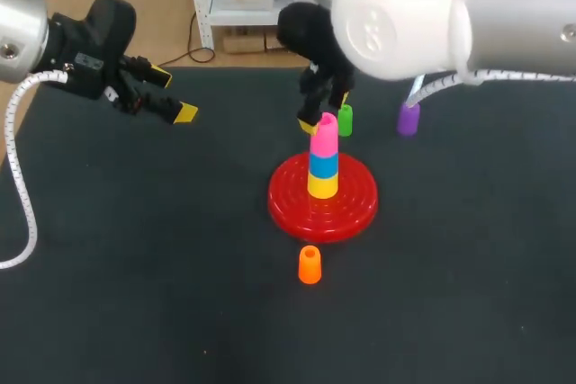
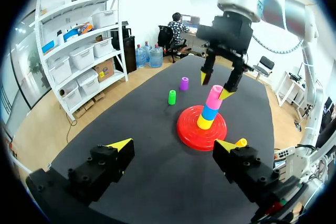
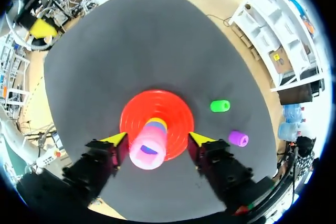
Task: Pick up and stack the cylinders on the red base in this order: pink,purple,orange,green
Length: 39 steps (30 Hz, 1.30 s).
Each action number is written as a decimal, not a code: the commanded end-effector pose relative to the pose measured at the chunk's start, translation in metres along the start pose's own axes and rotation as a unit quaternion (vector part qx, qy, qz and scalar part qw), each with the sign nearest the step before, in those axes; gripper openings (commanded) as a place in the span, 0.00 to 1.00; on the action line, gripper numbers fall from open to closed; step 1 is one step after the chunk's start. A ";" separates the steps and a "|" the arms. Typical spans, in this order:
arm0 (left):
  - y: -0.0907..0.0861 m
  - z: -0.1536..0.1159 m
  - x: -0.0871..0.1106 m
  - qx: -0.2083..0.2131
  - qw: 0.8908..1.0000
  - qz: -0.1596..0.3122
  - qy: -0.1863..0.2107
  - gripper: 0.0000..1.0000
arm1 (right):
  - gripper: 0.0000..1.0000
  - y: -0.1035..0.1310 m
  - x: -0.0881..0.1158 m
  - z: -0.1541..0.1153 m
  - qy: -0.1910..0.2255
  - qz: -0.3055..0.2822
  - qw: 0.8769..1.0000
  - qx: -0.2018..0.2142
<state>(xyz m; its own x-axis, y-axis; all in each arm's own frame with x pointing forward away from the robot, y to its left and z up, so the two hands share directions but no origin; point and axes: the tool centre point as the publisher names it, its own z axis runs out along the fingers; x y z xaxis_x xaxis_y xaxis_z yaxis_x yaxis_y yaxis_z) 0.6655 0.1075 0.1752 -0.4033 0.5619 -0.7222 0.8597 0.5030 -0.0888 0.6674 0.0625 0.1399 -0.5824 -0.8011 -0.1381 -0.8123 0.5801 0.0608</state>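
Over red base point(image 1: 288, 202), right pincer point(image 3: 157, 139) wide around pink cylinder point(image 1: 324, 136), left pincer point(image 2: 173, 145) wide.

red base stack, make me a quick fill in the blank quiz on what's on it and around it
1. The bottom cylinder stacked on the round red plastic base is ___.
2. The top cylinder, between the open fingers of the right end effector, is ___.
3. The loose cylinder nearest the small green plastic cylinder is ___.
4. The base holds ___ cylinders.
Missing words: yellow; pink; purple; three.
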 end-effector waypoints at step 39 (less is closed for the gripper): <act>0.001 0.000 0.001 0.001 1.000 0.001 -0.002 1.00 | 1.00 -0.201 0.035 0.060 0.018 0.337 0.940 0.053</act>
<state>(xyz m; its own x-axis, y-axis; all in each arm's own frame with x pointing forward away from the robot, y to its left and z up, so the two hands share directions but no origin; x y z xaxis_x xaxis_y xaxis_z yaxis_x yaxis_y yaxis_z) 0.6655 0.1075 0.1752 -0.4033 0.5619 -0.7222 0.8597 0.5030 -0.0888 0.7891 -0.0814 0.0855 -0.9539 -0.2617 -0.1467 -0.2682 0.9630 0.0262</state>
